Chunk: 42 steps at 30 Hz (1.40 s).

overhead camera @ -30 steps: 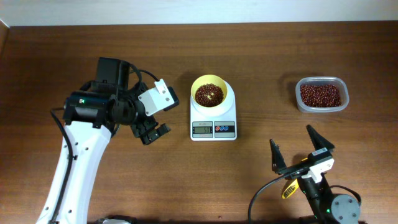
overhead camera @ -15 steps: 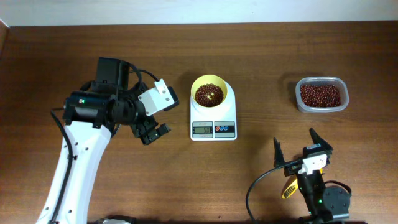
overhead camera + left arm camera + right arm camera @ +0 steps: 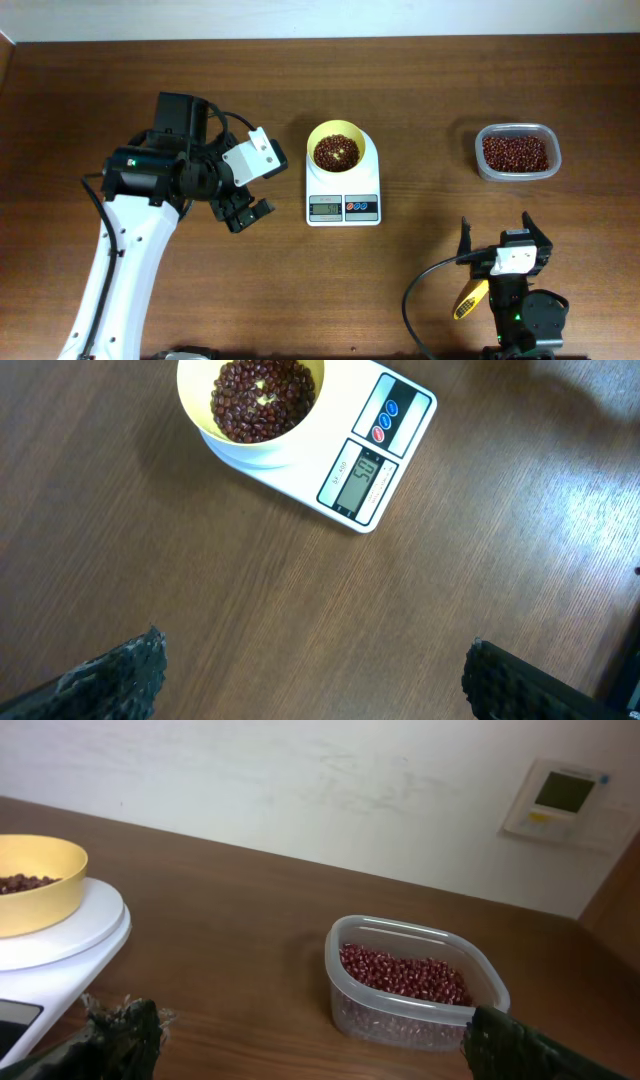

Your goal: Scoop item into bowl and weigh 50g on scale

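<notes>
– Fingers nearest us: how do they stand?
– At the near edge the right gripper point(image 3: 497, 224) sits low, fingers spread wide around nothing. A yellow scoop point(image 3: 469, 299) lies on the surface point(image 3: 330, 290) just beside that arm. Only part of it shows, and that part slants from near-left to far-right. Further in, the left gripper point(image 3: 250, 216) hangs left of the scale, fingers wide and empty too.
– And the scale itself?
– The scale point(image 3: 344, 186) is mid-surface. It is rectangular, its long axis running from near to far, and its display and buttons face the near edge. In the left wrist view the readout looks like the target figure, though the digits are small.
– The bowl?
– The bowl point(image 3: 338, 150) stands upright on the scale's plate, toward its far edge, mouth up. It is round, with no long axis. I'd judge it light, stiff plastic, likely to slide on that smooth plate. If it is taken at all, take it by the rim and gently, since a nudge would upset the reading.
– The beans?
– The beans point(image 3: 336, 153) lie in the bowl. More fill the clear tub point(image 3: 517, 152), off to the right and well apart, its long side running left to right. They are hard, light, loose grains that roll and scatter. Pinching them is useless, so the scoop's handle is where to take hold.
</notes>
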Available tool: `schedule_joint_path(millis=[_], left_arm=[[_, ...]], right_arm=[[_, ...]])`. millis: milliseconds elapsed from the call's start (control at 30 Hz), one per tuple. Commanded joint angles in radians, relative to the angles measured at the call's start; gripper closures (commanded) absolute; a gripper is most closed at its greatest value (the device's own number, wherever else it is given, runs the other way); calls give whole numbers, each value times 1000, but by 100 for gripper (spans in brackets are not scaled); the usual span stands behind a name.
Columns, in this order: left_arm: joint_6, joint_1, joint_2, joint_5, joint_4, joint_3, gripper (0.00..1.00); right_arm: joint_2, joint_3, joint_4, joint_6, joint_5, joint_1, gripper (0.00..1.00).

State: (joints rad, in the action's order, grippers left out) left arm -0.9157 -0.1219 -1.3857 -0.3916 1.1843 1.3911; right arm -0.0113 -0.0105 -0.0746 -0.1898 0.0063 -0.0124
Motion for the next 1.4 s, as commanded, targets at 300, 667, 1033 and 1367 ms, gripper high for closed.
schedule_joint_path(millis=[300, 667, 1033, 1367], left_arm=[[10, 1, 5, -4, -2, 0, 1], [10, 1, 5, -4, -1, 0, 1], [11, 1, 5, 8, -10, 0, 2], [467, 266, 351, -3, 197, 0, 2]], right_arm=[[8, 5, -4, 93, 54, 6, 1], [8, 5, -4, 93, 54, 6, 1], [8, 5, -4, 93, 54, 6, 1], [8, 5, -4, 93, 54, 6, 1]])
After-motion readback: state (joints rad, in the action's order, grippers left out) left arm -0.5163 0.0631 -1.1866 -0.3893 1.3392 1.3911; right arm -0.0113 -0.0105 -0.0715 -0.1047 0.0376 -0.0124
